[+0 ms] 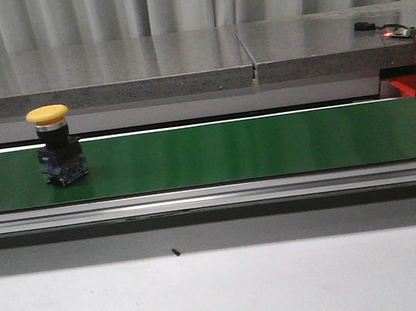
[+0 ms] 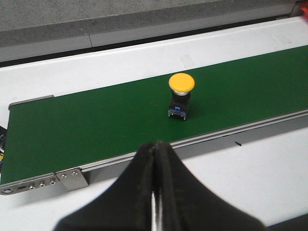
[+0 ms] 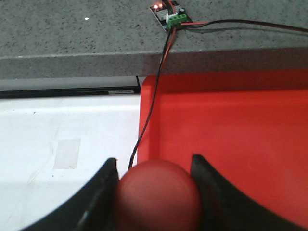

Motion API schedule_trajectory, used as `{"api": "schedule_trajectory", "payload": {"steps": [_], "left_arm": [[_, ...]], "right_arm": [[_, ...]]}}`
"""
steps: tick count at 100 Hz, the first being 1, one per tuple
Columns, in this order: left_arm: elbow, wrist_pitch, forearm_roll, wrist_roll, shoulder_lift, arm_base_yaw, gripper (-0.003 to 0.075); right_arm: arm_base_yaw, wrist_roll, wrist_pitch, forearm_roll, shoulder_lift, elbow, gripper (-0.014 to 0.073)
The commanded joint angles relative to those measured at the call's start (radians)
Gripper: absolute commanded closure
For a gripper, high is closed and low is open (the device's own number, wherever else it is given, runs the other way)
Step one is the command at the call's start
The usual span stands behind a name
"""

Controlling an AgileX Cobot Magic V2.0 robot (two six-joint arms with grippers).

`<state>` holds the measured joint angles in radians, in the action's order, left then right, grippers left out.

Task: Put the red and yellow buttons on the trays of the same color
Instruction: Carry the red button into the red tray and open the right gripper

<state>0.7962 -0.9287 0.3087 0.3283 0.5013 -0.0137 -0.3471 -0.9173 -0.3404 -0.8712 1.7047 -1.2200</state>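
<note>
only the right wrist view shows the right hand (image 3: 156,180) clamped on the red button (image 3: 159,195), left hand (image 2: 155,192) together.

Ahead of the closed left gripper (image 2: 154,192) the green belt (image 2: 96,120) lies open around the lone yellow button (image 2: 181,94), while ahead of the right gripper (image 3: 154,192), clamped on the red button (image 3: 159,197), red and black wires (image 3: 149,115) cross the red tray (image 3: 231,130) edge below the grey surface (image 3: 72,33).
</note>
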Motion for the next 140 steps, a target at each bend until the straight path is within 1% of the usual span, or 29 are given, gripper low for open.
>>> {"api": "schedule_trajectory", "payload": {"steps": [1, 23, 40, 65, 87, 92, 97, 116, 119, 126, 140], "left_arm": [[0.025, 0.07, 0.025, 0.002, 0.006, -0.006, 0.0739], [0.025, 0.07, 0.025, 0.002, 0.006, -0.006, 0.0739], [0.025, 0.07, 0.025, 0.002, 0.006, -0.006, 0.0739], [0.025, 0.07, 0.025, 0.002, 0.006, -0.006, 0.0739], [0.025, 0.07, 0.025, 0.002, 0.006, -0.006, 0.0739], [0.025, 0.07, 0.025, 0.002, 0.006, -0.006, 0.0739], [0.025, 0.07, 0.025, 0.002, 0.006, -0.006, 0.0739], [0.025, 0.07, 0.025, 0.002, 0.006, -0.006, 0.0739], [0.025, 0.07, 0.025, 0.002, 0.006, -0.006, 0.0739], [0.025, 0.07, 0.025, 0.002, 0.006, -0.006, 0.0739], [0.025, 0.07, 0.025, 0.002, 0.006, -0.006, 0.0739]], "right_arm": [[-0.005, -0.009, 0.043, -0.058, 0.004, -0.069, 0.0557], [-0.005, -0.009, 0.056, -0.068, 0.12, -0.184, 0.0557], [-0.005, -0.01, 0.081, -0.065, 0.208, -0.24, 0.0557], [-0.005, -0.01, 0.093, -0.063, 0.276, -0.245, 0.0557], [-0.005, -0.01, 0.096, -0.063, 0.286, -0.245, 0.0552], [-0.005, -0.01, 0.089, -0.063, 0.288, -0.245, 0.0528], [-0.005, -0.01, 0.083, -0.063, 0.29, -0.245, 0.0486], [-0.005, -0.01, 0.074, -0.063, 0.29, -0.245, 0.0226], [-0.005, -0.01, 0.075, -0.063, 0.29, -0.245, 0.0202], [-0.005, -0.01, 0.074, -0.063, 0.287, -0.245, 0.0168], [-0.005, -0.01, 0.072, -0.063, 0.276, -0.245, 0.0167]]}}
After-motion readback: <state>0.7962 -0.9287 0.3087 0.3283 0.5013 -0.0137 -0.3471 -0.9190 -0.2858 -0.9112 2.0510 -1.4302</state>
